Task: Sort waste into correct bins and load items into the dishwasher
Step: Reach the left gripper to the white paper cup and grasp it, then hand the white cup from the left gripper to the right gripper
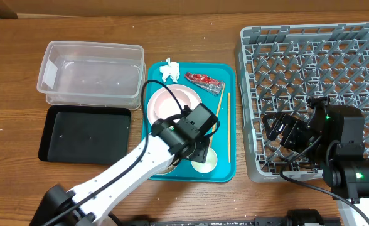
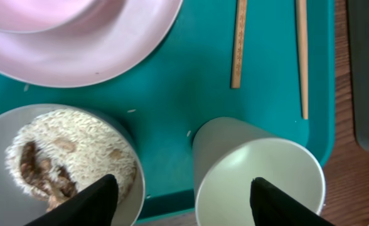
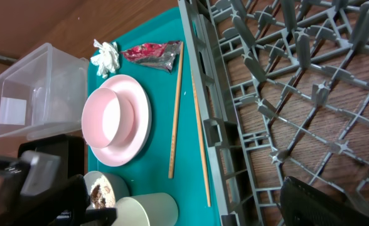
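Directly below my left wrist stands the small white cup point(image 2: 260, 182), upright and empty, on the flat teal plastic tray point(image 2: 191, 94). My left gripper point(image 2: 183, 185) is spread wide above it. One finger point(image 2: 278, 201) shows over the cup's mouth, and the other shows over the rim of the round white bowl point(image 2: 65, 163) just beside it. The bowl holds white rice grains point(image 2: 78, 135) and brownish scraps point(image 2: 37, 169). I grip nothing, though I cannot tell whether a finger touches either vessel.

Beyond the bowl sits the round pale pink plate point(image 2: 78, 37). Past the cup lie the two thin wooden chopsticks point(image 2: 238, 44), side by side but apart. At the tray's far end rest the small crumpled white tissue point(image 1: 170, 69) and the shiny red crinkled wrapper point(image 1: 204, 80), near each other.

Left of the tray sits the clear plastic rectangular tub point(image 1: 90, 72) and, nearer to me, the shallow black rectangular tray point(image 1: 84, 133), both on the brown wooden table point(image 1: 172, 25). On the teal tray's right stands the large grey plastic dish rack point(image 1: 310, 56), with a lattice base and upright pegs. My right gripper point(image 1: 283, 133) hovers over its near left part, fingers parted and holding nothing.
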Controlling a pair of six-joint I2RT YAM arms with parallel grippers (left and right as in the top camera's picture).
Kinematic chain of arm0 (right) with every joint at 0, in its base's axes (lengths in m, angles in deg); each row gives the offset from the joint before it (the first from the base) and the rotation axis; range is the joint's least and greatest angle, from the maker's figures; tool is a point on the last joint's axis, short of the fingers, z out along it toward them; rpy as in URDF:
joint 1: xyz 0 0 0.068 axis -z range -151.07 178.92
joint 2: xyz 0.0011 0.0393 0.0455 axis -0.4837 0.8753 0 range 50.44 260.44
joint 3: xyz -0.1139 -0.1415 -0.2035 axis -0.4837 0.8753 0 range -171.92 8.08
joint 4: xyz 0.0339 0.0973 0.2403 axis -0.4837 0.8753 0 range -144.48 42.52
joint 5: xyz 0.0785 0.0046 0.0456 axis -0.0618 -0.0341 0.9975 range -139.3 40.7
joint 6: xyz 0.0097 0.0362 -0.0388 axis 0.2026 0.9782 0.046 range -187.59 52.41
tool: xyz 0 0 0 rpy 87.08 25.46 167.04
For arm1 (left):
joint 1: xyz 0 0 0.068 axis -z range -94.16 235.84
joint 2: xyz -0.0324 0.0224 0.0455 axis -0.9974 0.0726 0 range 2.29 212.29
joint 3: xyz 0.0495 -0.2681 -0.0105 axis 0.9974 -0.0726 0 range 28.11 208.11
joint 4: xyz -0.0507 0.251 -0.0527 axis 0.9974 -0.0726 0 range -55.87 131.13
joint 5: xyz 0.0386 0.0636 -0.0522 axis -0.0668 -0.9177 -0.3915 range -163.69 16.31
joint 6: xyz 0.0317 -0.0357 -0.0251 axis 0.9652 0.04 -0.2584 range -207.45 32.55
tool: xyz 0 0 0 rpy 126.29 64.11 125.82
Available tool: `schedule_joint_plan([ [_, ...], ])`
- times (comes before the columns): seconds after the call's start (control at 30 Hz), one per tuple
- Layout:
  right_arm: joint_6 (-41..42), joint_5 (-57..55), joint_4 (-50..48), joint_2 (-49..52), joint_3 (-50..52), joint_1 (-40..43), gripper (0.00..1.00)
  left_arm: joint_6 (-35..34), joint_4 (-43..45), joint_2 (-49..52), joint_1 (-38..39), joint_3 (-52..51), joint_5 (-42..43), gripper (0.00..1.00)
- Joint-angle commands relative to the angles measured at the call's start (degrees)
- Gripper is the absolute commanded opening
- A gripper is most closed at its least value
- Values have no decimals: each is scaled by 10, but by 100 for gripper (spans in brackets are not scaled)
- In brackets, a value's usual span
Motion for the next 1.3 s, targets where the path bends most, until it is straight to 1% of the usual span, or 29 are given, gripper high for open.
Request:
schedule_joint_plan([
  [0.0, 5, -6, -3, -2, -16, 1, 100, -3, 12, 31, 0, 10, 9, 58],
  [0.03, 5, -6, -3, -2, -16, 1, 100, -3, 15, 39, 0, 10, 9, 52],
  [0.07, 5, -6, -3, -2, -16, 1, 100, -3, 17, 47, 0, 10, 9, 42],
  [0.13, 5, -6, -2, -2, -16, 1, 100, -3, 17, 61, 0, 10, 10, 28],
  [0.17, 5, -6, -1, -2, -16, 1, 100, -3, 17, 69, 0, 10, 12, 14],
  [0.2, 5, -6, 2, -2, -16, 1, 100, -3, 16, 75, 0, 10, 22, 4],
  [0.33, 4, -6, 9, -2, -16, 1, 100, 5, 6, 63, -5, 19, 39, 4],
  [0.4, 2, -6, 11, -2, -16, 1, 100, 8, -22, 37, -17, 45, 40, 4],
  [0.47, 2, -5, 10, -2, -16, 1, 100, 11, -49, 11, -38, 70, 48, 4],
  [0.53, -3, 9, 10, -2, -16, 1, 100, 24, -64, -18, -72, 89, 83, 4],
  [0.57, -18, 38, 5, -2, -16, 1, 100, 37, -61, -31, -94, 94, 120, 4],
  [0.6, -36, 73, -1, -2, -16, 1, 100, 57, -51, -46, -124, 97, 181, 4],
  [0.67, -83, 183, -24, -2, -16, 1, 100, 103, -23, -67, -188, 97, 332, 4],
  [0.73, -108, 268, -51, -2, -16, 1, 100, 139, -3, -73, -251, 97, 482, 4],
  [0.83, -107, 369, -101, -1, -16, 1, 100, 182, 3, -67, -329, 97, 675, 4],
  [0.9, -105, 440, -142, 0, -16, 0, 99, 203, 0, -64, -355, 96, 752, 4],
  [0.93, -104, 468, -159, 2, -16, -1, 98, 213, 0, -63, -363, 96, 786, 4],
  [1.0, -85, 492, -190, 7, -16, -7, 98, 218, 1, -63, -366, 96, 818, 4],
  [1.17, -48, 490, -242, 28, -16, -38, 98, 218, 5, -63, -349, 96, 849, 4],
  [1.27, -35, 491, -278, 48, -16, -69, 98, 218, 5, -63, -337, 96, 852, 4],
])
